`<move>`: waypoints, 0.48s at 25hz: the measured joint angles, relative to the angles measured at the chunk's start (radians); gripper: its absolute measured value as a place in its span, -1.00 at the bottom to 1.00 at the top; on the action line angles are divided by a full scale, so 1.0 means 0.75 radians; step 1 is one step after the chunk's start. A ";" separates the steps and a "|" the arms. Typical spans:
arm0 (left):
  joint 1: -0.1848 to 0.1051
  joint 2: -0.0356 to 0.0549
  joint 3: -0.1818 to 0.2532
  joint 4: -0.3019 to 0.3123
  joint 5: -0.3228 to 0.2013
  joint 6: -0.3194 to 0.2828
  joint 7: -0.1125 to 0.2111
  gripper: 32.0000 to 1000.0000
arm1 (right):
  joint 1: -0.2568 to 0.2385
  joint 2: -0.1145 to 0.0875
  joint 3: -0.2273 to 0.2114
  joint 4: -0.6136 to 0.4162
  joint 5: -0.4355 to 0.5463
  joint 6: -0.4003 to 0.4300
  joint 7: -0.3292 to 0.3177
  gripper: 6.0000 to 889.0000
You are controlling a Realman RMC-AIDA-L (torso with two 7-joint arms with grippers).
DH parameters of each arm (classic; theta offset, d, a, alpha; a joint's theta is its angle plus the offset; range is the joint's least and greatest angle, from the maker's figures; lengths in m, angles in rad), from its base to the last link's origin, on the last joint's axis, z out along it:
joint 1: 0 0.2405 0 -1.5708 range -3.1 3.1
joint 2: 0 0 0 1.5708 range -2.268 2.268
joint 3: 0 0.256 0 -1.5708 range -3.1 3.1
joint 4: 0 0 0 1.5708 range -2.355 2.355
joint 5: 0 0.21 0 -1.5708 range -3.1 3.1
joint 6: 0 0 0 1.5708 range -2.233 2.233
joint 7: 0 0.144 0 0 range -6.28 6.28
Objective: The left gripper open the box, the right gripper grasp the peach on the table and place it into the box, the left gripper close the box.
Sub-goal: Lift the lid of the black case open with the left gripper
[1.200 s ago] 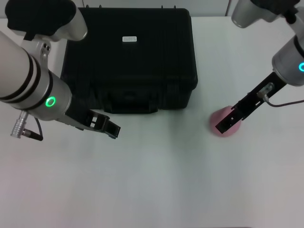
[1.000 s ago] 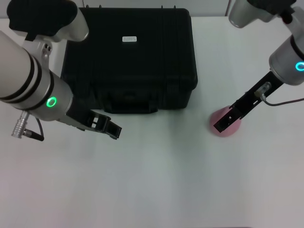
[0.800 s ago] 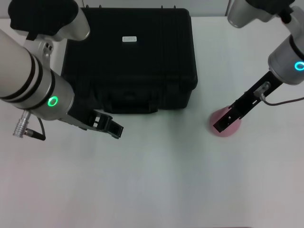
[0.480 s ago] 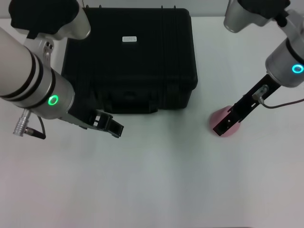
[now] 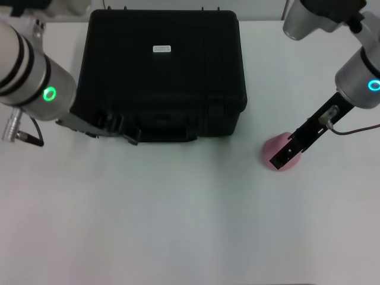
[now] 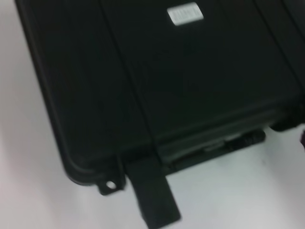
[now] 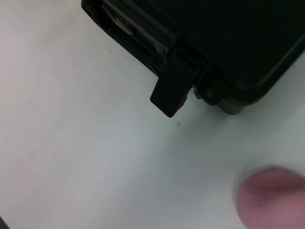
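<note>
The black box (image 5: 166,77) lies shut at the back middle of the white table, its white label (image 5: 161,48) facing up. My left gripper (image 5: 122,130) is open at the box's front left corner, right against the front wall. The left wrist view shows the box lid (image 6: 167,86) and a latch (image 6: 152,200) hanging loose. The pink peach (image 5: 267,153) rests on the table to the right of the box. My right gripper (image 5: 281,155) hangs directly over it. In the right wrist view the peach (image 7: 271,198) is a blur beside the box corner (image 7: 238,38).
A second latch (image 7: 174,90) hangs loose from the box's front right side. The white table (image 5: 190,225) stretches bare in front of the box and the peach. A reddish-brown cable (image 5: 356,127) trails from the right arm.
My left arm has swung back and to the left, bringing its gripper from the open table up against the box's front left corner. The right gripper has stayed over the peach.
</note>
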 joint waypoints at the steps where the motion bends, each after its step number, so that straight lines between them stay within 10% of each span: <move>1: -0.011 0.000 -0.018 0.000 0.015 -0.004 0.000 0.67 | 0.000 0.000 0.000 0.000 -0.001 0.001 0.000 0.94; 12: -0.116 -0.004 -0.074 -0.120 0.142 0.032 -0.030 0.66 | 0.028 -0.001 0.001 0.055 -0.006 -0.001 0.000 0.94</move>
